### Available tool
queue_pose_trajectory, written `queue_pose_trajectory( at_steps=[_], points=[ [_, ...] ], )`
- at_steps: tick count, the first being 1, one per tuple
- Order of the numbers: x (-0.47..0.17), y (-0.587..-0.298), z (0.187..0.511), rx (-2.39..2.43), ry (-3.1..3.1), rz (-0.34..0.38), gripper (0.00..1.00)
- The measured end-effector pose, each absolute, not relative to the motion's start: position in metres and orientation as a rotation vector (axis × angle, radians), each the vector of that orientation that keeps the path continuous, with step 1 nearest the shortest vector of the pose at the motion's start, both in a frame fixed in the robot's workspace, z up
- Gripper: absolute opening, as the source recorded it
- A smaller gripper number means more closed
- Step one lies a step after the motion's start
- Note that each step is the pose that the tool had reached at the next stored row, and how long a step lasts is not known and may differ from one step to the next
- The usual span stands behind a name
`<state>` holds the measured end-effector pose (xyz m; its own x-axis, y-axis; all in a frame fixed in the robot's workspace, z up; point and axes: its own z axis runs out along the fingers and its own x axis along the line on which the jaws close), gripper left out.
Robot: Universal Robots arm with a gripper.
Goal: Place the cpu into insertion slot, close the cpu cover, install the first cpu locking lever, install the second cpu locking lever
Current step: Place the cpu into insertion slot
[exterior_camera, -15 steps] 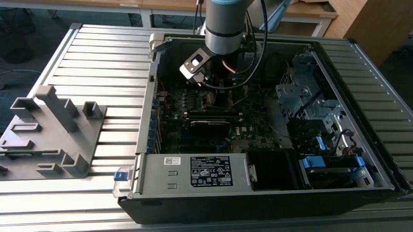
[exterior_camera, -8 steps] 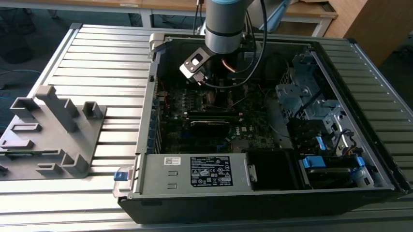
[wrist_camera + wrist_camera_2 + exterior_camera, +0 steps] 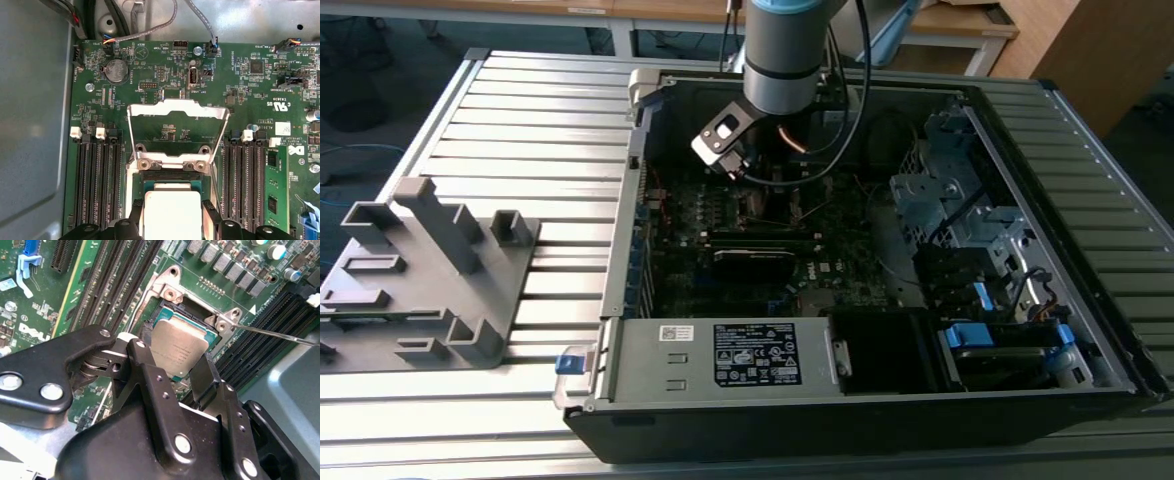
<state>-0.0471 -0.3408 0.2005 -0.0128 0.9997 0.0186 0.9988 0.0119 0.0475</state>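
In both wrist views my gripper (image 3: 175,371) (image 3: 172,224) is shut on the cpu (image 3: 178,346) (image 3: 172,212), a small square chip with a dull grey metal top, one black finger (image 3: 145,365) at each side. The chip hangs level over the insertion slot (image 3: 186,313) (image 3: 170,175), whose dark edge and silver rim show just beyond it; I cannot tell whether it touches. The cpu cover (image 3: 175,106), a thin silver frame, stands swung open behind the slot. A thin metal lever (image 3: 280,335) sticks out beside the slot. In the exterior view the gripper (image 3: 740,172) is down inside the open computer case.
Long black memory slots (image 3: 97,185) (image 3: 245,185) flank the insertion slot on both sides. A coin battery (image 3: 116,70) and cables lie beyond the cover. The case wall (image 3: 35,125) is close by. A drive cage (image 3: 961,210) and a grey fixture (image 3: 427,280) show in the exterior view.
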Motion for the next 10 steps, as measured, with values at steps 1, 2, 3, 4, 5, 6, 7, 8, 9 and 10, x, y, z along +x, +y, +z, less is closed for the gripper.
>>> queue_pose_trajectory(
  at_steps=[1, 2, 3, 4, 5, 6, 7, 8, 9, 10],
  points=[
    [-0.0471, -0.3407, 0.2001, 2.193, 2.22, 0.074, 0.54],
    [-0.0472, -0.3407, 0.1998, 2.194, 2.22, 0.075, 0.54],
    [-0.0472, -0.3407, 0.1994, 2.194, 2.221, 0.077, 0.54],
    [-0.0472, -0.3407, 0.1991, 2.195, 2.221, 0.079, 0.54],
    [-0.0471, -0.3407, 0.1988, 2.195, 2.222, 0.081, 0.54],
    [-0.0471, -0.3407, 0.1986, 2.195, 2.222, 0.083, 0.54],
    [-0.0471, -0.3407, 0.1981, 2.195, 2.222, 0.085, 0.54],
    [-0.0471, -0.3408, 0.1977, 2.194, 2.222, 0.087, 0.54],
    [-0.0471, -0.3408, 0.1974, 2.194, 2.221, 0.088, 0.54],
    [-0.0471, -0.3407, 0.1969, 2.193, 2.22, 0.089, 0.54]
  ],
)
